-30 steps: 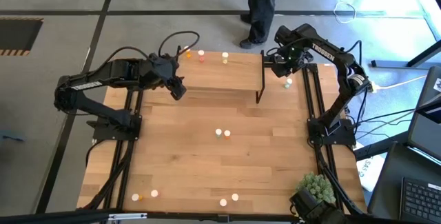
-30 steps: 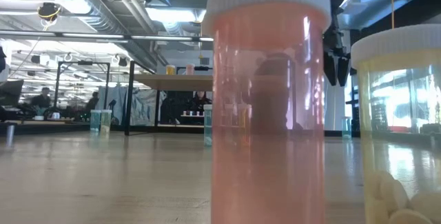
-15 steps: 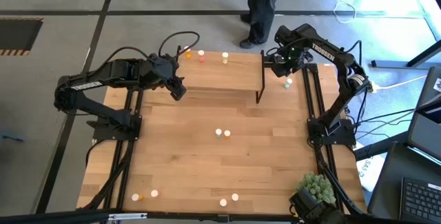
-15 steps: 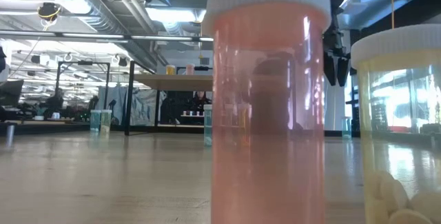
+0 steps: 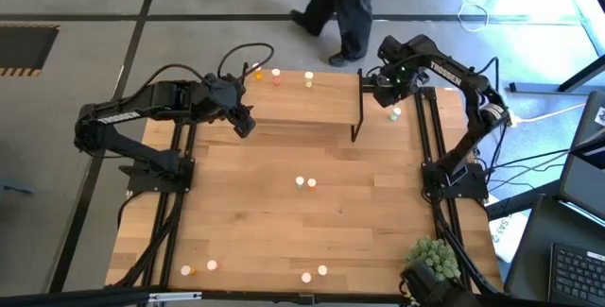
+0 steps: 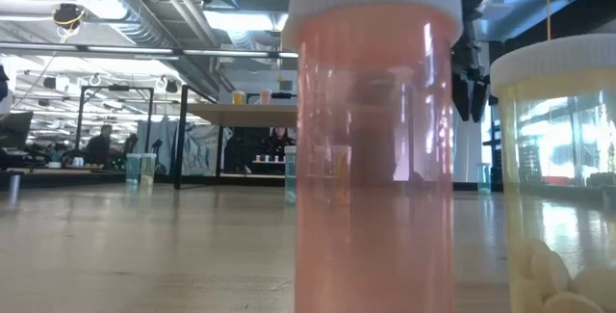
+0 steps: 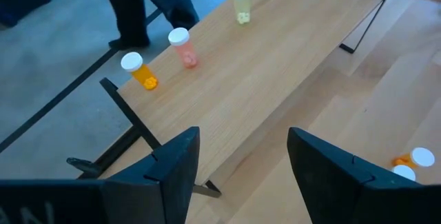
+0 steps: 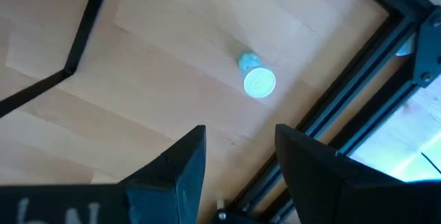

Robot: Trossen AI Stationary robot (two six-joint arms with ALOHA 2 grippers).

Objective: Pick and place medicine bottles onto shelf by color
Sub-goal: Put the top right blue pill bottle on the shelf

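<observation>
Green bottle (image 8: 256, 79) stands below our right pincer (image 8: 238, 156), jaws apart; we should descend straight over its cap.

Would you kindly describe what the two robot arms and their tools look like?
Both arms are dark, jointed and slender, mounted on black frame rails. The right arm carries white TROSSEN lettering; a black cable loops behind the left arm. Each tool, left tool and right tool, has two flat, angular dark fingers.
</observation>
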